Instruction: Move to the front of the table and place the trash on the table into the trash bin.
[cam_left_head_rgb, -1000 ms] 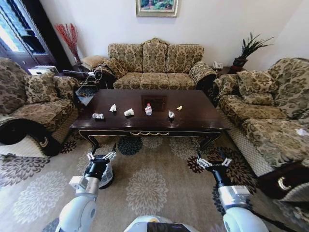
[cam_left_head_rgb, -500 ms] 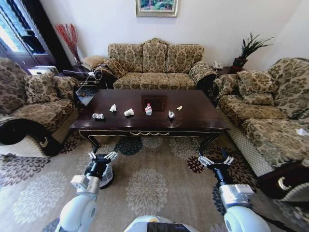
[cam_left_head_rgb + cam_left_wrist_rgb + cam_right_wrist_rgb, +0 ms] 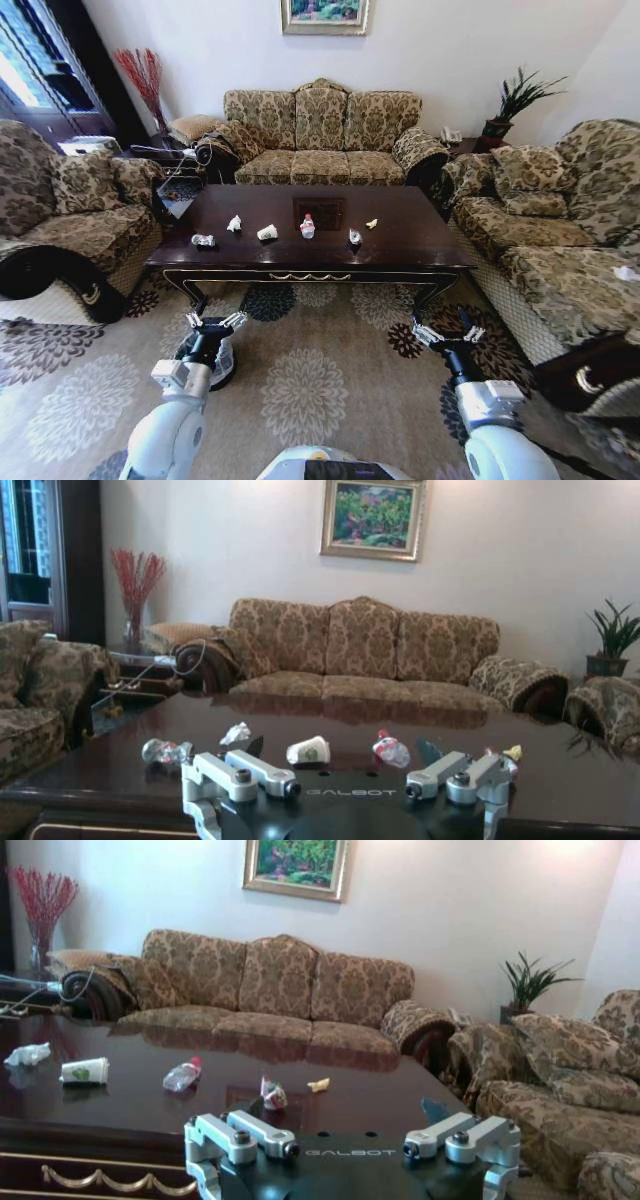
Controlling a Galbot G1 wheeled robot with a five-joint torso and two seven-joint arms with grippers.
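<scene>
The dark glossy table (image 3: 400, 250) stands ahead of me with trash in a row on it: a clear wrapper (image 3: 203, 240), crumpled paper (image 3: 234, 223), a white cup (image 3: 267, 232), a small bottle (image 3: 307, 226), another wrapper (image 3: 355, 237) and a yellowish scrap (image 3: 371, 223). My left gripper (image 3: 214, 322) hangs open over the carpet short of the table's front left leg. Under it sits the black trash bin (image 3: 224, 368), partly hidden by the arm. Short of the front right leg, my right gripper (image 3: 447, 333) is open too. The cup (image 3: 308, 750) and bottle (image 3: 182, 1075) lie beyond the open fingers.
Patterned sofas (image 3: 320, 130) ring the table at the back, with armchairs on the left (image 3: 60, 220) and right (image 3: 570, 240). A glass side table (image 3: 180, 195) stands by the table's far left corner. A flowered carpet (image 3: 305, 390) lies between me and the table.
Both grippers have edged slightly to the right and forward. The table and the trash on it look the same.
</scene>
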